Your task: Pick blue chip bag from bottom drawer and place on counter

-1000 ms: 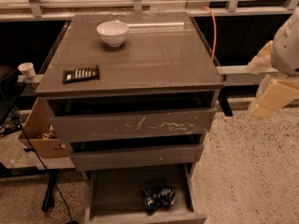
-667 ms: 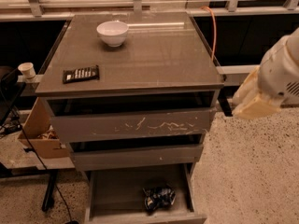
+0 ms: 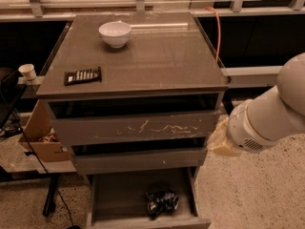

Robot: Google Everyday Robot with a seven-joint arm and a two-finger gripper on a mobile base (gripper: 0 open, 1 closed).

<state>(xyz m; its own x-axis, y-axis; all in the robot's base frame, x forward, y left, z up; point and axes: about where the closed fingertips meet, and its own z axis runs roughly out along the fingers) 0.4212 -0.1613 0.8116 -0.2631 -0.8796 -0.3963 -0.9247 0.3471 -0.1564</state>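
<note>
White arm (image 3: 271,118) slanting down, end effector (image 3: 220,140) beside cabinet (image 3: 138,128), grip state unclear, blue chip bag (image 3: 162,202) below

The gripper (image 3: 220,138) hangs just beside the cabinet's side, level with the middle drawer. Above it lies the counter (image 3: 162,61), which bears a white bowl (image 3: 115,33) toward the far edge and a flat black bar (image 3: 83,75) at the near corner farthest from the gripper. Below the gripper, the grey floor of the open bottom drawer (image 3: 119,199) holds the blue chip bag (image 3: 162,202).
</note>
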